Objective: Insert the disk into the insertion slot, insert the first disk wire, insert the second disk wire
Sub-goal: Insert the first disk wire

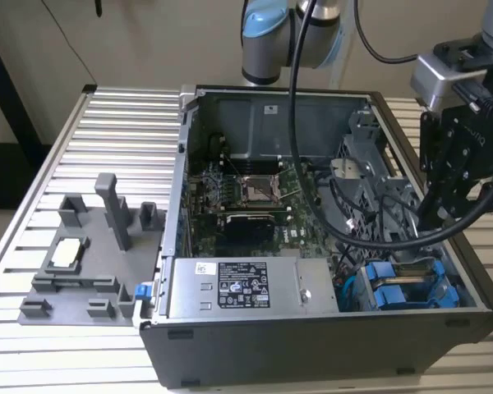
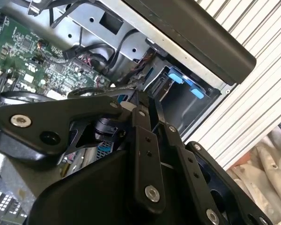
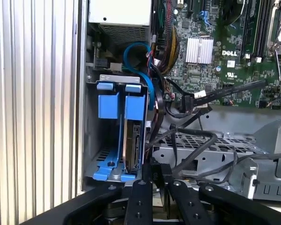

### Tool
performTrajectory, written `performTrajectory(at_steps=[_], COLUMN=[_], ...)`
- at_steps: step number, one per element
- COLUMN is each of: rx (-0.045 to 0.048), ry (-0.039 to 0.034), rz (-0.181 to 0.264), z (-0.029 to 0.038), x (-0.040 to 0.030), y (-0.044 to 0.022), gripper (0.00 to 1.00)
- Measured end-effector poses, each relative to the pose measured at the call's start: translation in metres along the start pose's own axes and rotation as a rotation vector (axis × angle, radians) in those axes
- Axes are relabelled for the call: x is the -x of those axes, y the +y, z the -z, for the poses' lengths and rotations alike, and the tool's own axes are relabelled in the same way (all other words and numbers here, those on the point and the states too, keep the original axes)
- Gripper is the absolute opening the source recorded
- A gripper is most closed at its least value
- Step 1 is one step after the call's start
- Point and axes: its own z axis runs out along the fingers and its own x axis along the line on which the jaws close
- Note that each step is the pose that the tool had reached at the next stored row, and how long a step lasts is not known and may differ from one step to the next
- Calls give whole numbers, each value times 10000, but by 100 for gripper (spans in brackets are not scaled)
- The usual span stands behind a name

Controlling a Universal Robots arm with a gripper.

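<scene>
Jaws of gripper [image 3: 157,169] closed — disk [image 3: 131,140] sits in insertion slot [image 3: 92,127].

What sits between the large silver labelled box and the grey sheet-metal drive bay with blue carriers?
A looped blue cable fills the gap between the silver box and the grey drive bay, in the first wrist view.

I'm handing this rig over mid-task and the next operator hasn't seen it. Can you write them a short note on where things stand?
Gripper: down inside the open computer case, close to the open end of the insertion slot.
Disk: sits in the slot in its blue frame, beside the other blue carrier.
Done: disk insertion, by the look of it.
Left: both disk wires. No plug shows on the disk's connector edge, and a black cable connector lies loose, apart from the disk.
</scene>
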Motion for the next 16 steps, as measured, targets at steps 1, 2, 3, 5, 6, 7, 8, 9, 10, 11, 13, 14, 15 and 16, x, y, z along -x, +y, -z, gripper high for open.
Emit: performTrajectory(at_steps=[1,2,3,5,6,7,8,9,10,11,13,14,15,16], rx=[0,0,1,3,4,4,4,4,4,5,6,6,7,8], ry=[0,-2,-5,-10,-15,-22,-30,-35,-41,-45,-52,-55,-58,-57], rz=[-2,-6,-11,-28,-42,-60,-80,-101,-122,-143,-181,-199,-217,-236], z=[-6,-11,-19,-34,-42,-51,-59,-67,-74,-81,-94,-101,-106,-112], x=[-4,-11,-20,-37,-47,-58,-68,-77,-86,-96,-114,-123,-132,-141], y=[0,1,2,4,5,6,7,8,10,11,12,14,14,15], gripper=[19,19,19,19,19,19,19,19,19,19,19,19,19,19])
